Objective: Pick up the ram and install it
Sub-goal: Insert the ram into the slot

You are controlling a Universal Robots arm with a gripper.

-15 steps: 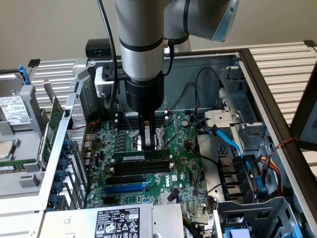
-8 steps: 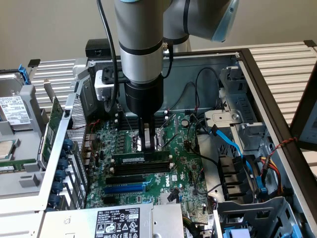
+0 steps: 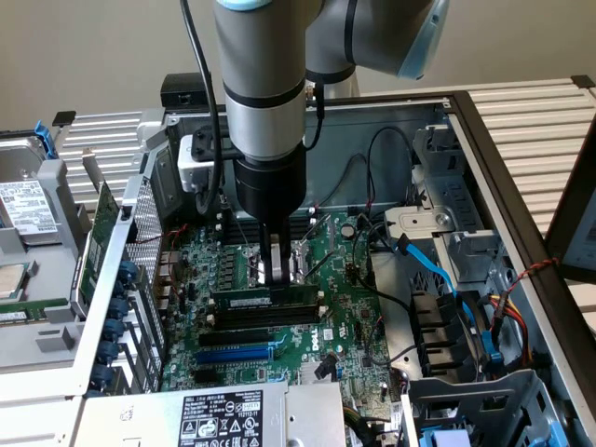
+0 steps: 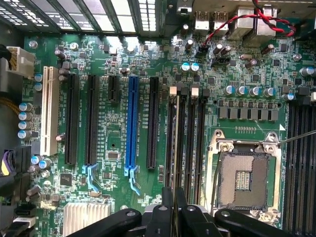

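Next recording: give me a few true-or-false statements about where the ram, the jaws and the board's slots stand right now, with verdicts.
1. The jaws grip the ram, which stands on edge at the black memory slots. True.
2. A cooler covers the CPU socket. False: the socket is bare, with its contact field exposed.
3. The blue expansion slot holds a card. False: it is empty.
4. The white slot has nothing plugged into it. True.
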